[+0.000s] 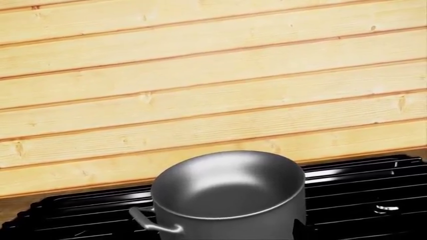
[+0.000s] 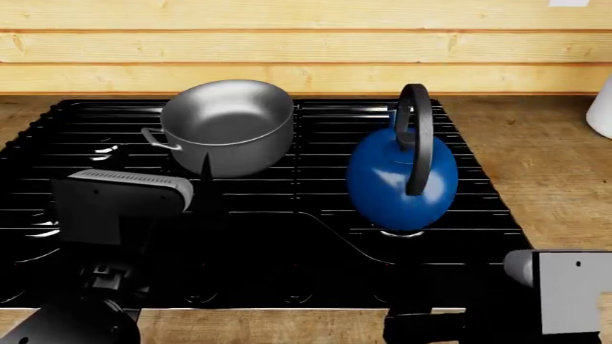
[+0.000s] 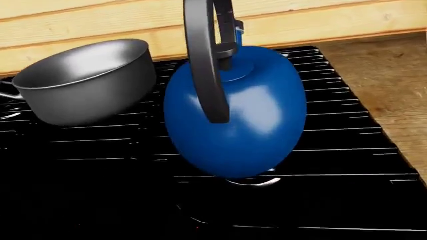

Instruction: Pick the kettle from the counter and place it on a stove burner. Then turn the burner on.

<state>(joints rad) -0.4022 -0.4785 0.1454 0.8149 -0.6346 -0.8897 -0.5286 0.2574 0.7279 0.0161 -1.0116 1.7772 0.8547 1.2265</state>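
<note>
The blue kettle (image 2: 402, 175) with its black arched handle stands tilted on the stove's grate bars, over the front-right stove burner (image 2: 403, 233), with no gripper on it. It fills the right wrist view (image 3: 233, 115), and a silvery glint of the burner (image 3: 253, 182) shows under it. My left gripper (image 2: 205, 170) is just in front of the grey steel pot (image 2: 229, 132); one dark fingertip (image 1: 298, 229) shows off to one side, so it looks open and empty. My right gripper (image 2: 426, 328) is low at the stove's front edge, pale against the stove.
The pot (image 1: 230, 195) stands on the back-left grate, close to my left wrist camera. The black stove (image 2: 287, 236) spans the middle. The brown counter (image 2: 545, 165) lies to the right, with a white jar (image 2: 603, 107) at the far right. Pale wall planks (image 2: 306, 50) are behind.
</note>
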